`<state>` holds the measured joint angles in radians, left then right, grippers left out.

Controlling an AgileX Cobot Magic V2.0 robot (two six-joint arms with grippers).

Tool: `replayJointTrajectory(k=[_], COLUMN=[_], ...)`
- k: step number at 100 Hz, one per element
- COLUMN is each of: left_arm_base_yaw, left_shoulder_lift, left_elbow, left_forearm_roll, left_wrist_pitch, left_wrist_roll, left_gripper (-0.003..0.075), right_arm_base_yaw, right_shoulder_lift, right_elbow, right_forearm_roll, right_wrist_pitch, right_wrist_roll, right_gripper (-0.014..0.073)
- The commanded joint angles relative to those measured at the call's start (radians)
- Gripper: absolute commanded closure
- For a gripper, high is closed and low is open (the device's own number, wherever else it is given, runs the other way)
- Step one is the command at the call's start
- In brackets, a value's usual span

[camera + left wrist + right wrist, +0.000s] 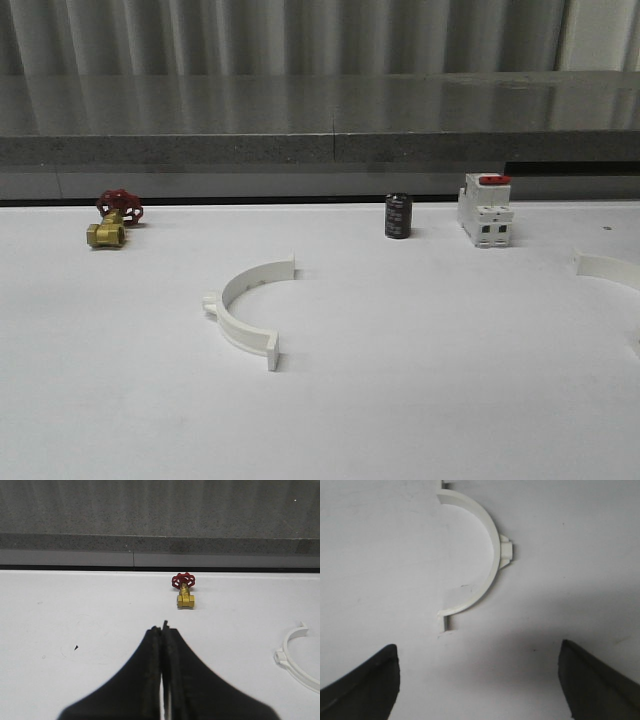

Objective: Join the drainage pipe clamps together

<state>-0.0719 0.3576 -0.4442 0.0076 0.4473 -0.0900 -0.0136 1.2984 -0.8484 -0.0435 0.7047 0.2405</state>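
At far left of the front view, a brass valve with a red handwheel [113, 220] sits near the table's back edge. Right of it, in the centre-left of the frame, lies the first white plastic half-ring clamp [247, 310], standing on edge, its open side facing right and a small lug on its outer left curve. Farther right stand a small black cylinder [398, 216] and a white boxy breaker with a red switch [485, 210]. At the right edge, the second white half-ring clamp [608, 268] is partly cut off, well apart from the first.

In its wrist view the left gripper [163, 630] has its black jaws pressed together, holding nothing. The right gripper [480, 680] hovers over the second clamp [487, 555] with jaws spread wide and empty.

These half-rings look light, thin and fairly stiff, with smooth walls that may slip; pinching across the band near the lug seems the safest hold, leaving the flat end tabs free for joining.
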Motion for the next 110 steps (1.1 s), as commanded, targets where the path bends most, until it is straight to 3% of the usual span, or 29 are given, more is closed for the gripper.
replayJointTrajectory(k=[1, 48, 86, 110], left_arm_base_yaw=[0.003, 0.003, 0.003, 0.003], left_shoulder_lift=[0.005, 0.005, 0.005, 0.005], left_elbow=[-0.03, -0.03, -0.03, -0.03], left_forearm_roll=[0.001, 0.001, 0.001, 0.001], left_wrist_pitch=[-0.078, -0.078, -0.078, -0.078], left_wrist_roll=[0.001, 0.001, 0.001, 0.001], left_gripper=[0.074, 0.074, 0.074, 0.074], right_arm_base_yaw=[-0.032, -0.074, -0.074, -0.074], right_shoulder_lift=[0.054, 0.364, 0.484, 0.518], right_elbow=[-0.072, -0.236, -0.247, -0.25], right_forearm_roll=[-0.017, -0.015, 0.031, 0.05], right_wrist_pitch=[-0.033, -0.075, -0.192, -0.185], right_wrist_roll=[-0.04, -0.225, -0.231, -0.231], right_gripper=[-0.0041, -0.0041, -0.0041, -0.0036])
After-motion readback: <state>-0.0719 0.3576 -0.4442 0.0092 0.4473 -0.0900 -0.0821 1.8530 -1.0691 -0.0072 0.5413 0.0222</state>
